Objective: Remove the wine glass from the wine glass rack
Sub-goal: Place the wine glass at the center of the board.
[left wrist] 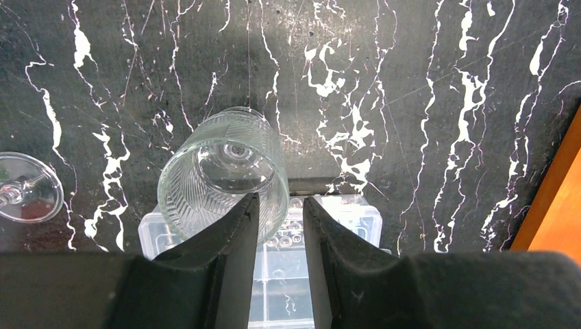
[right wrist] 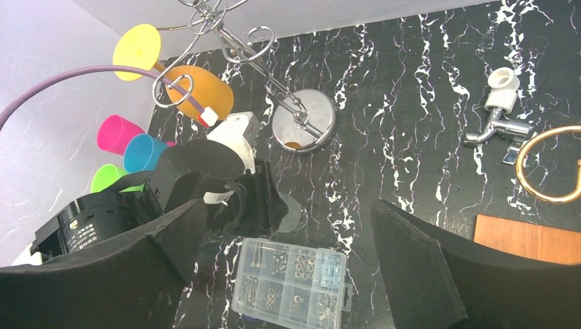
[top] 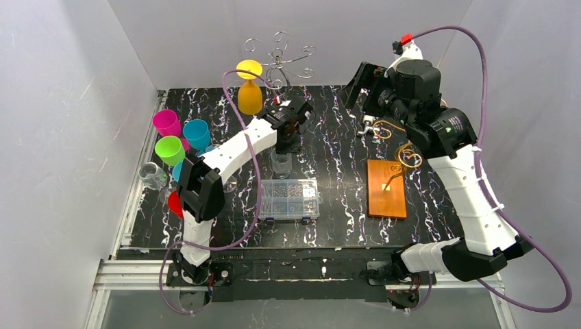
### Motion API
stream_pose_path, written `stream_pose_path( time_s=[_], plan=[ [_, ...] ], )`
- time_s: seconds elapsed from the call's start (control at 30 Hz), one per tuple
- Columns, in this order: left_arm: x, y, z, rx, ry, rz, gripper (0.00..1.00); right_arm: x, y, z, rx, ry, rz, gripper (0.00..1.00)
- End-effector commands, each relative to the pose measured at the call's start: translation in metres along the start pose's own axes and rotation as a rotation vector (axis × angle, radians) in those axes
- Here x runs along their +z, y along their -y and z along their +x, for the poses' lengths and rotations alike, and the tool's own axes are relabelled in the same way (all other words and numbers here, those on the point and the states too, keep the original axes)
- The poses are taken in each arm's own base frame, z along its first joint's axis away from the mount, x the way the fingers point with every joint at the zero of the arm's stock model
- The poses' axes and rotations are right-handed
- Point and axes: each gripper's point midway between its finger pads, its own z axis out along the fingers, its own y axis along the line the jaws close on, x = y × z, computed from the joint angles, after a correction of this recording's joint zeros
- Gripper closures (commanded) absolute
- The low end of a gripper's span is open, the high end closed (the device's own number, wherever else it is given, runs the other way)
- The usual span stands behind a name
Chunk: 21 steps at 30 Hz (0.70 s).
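An orange wine glass point(top: 250, 92) with a yellow foot hangs upside down from the wire wine glass rack point(top: 279, 56) at the back of the table. The right wrist view shows the glass point(right wrist: 195, 92) and the rack's chrome base point(right wrist: 305, 122). My left gripper point(top: 289, 133) hovers in front of the rack, over a clear ribbed glass point(left wrist: 223, 175) standing on the table. Its jaws point(left wrist: 281, 202) stand slightly apart. The glass's rim lies between them and clear of the right finger. My right gripper point(right wrist: 288, 205) is raised at the back right, wide open and holding nothing.
Pink point(top: 166, 122), blue point(top: 196, 132) and green point(top: 170, 149) cups stand at the left. A clear parts box point(top: 290, 199) sits mid-table, with a wooden board point(top: 387, 187) to its right. A faucet piece point(top: 368, 125) and gold rings point(top: 409, 156) lie behind the board. A clear stemmed glass point(left wrist: 27, 195) lies left.
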Motion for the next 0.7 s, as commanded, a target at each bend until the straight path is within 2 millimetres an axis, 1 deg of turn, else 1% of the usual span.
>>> stream_pose_path(
  time_s=[0.0, 0.3, 0.67],
  plan=[
    [-0.040, 0.001, -0.026, -0.001, 0.093, 0.035, 0.70, -0.011, -0.003, -0.016, -0.005, 0.058, -0.007, 0.02],
    [-0.055, 0.001, -0.029, -0.004, 0.086, 0.046, 0.69, -0.018, -0.004, -0.023, -0.007, 0.075, -0.003, 0.02],
    [-0.070, -0.004, -0.028, -0.007, 0.081, 0.057, 0.68, -0.024, -0.005, -0.027, -0.009, 0.076, -0.003, 0.02]
  ],
)
